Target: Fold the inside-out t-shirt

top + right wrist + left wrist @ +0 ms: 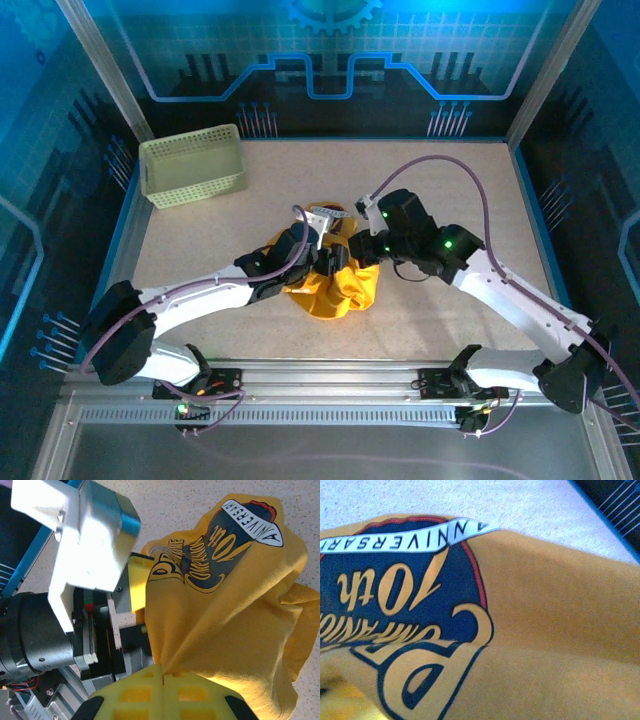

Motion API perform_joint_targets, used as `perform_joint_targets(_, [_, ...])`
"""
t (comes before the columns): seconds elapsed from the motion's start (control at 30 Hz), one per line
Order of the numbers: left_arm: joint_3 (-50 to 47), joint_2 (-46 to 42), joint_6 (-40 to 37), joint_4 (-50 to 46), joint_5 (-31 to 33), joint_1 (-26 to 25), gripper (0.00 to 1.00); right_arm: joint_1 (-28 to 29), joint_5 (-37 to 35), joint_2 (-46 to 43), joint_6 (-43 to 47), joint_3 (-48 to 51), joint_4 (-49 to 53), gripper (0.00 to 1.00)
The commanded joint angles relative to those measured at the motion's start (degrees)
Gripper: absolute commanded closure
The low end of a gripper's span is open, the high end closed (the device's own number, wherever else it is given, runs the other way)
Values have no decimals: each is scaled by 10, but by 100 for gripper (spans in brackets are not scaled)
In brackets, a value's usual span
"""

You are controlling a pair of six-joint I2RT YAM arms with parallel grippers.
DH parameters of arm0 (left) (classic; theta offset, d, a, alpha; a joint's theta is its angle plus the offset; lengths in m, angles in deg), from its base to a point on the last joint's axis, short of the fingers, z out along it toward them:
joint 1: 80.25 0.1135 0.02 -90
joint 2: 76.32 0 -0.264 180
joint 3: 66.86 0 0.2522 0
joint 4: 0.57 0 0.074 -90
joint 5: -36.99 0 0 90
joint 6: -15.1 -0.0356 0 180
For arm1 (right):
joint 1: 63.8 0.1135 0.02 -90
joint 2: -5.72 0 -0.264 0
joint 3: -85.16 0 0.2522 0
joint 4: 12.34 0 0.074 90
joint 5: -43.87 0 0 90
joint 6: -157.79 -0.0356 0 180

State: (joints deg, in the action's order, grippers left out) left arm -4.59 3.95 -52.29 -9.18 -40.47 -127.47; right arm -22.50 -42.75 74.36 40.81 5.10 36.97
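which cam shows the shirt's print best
Left wrist: the print is close and its lettering reads clearly. Right wrist shows more of it, smaller, on the bunched shirt. Top external catches a tiny white strip of it.

Looks like a robotics lab work cell rather than a home or shop; enclosed by grey aluminium frame posts (103, 65) and glowing blue backdrop panels printed with circuit traces and a gear (330, 45); floored with a speckled beige tabletop edged in blue (200, 235); fitted along the near edge with a slotted aluminium mounting rail (330, 385); carries a white-and-black jointed robot arm on the left (190, 300) and its twin on the right (510, 290), the latter showing green status lights (448, 240) and a looping purple-grey cable (450, 158); holds a pale green plastic lattice basket (192, 168) in the far left corner.
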Motion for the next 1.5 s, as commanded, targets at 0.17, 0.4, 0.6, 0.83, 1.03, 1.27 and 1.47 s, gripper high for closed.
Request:
perform_joint_targets(0.17, [-4,-17,-8,19,-48,2,92,-36,-33,3,-4,8,7,100])
perform_joint_targets(0.4, [-17,-113,-5,-15,-163,2,100,-116,-61,83,48,-14,-23,94])
perform_joint_targets(0.6, [8,-137,28,-83,-137,17,100,-113,-88,80,66,-7,-30,52])
perform_joint_targets(0.83, [38,-93,72,-110,-142,65,100,-9,-133,-63,16,76,-24,39])
perform_joint_targets(1.03, [58,-82,70,-119,-140,68,100,66,-138,-79,-61,105,-72,35])
perform_joint_targets(1.27, [38,-91,85,-96,-170,68,100,67,-158,16,-134,86,-107,31])
perform_joint_targets(1.47, [19,-116,81,-96,-178,68,100,34,-155,69,-124,58,-108,53])
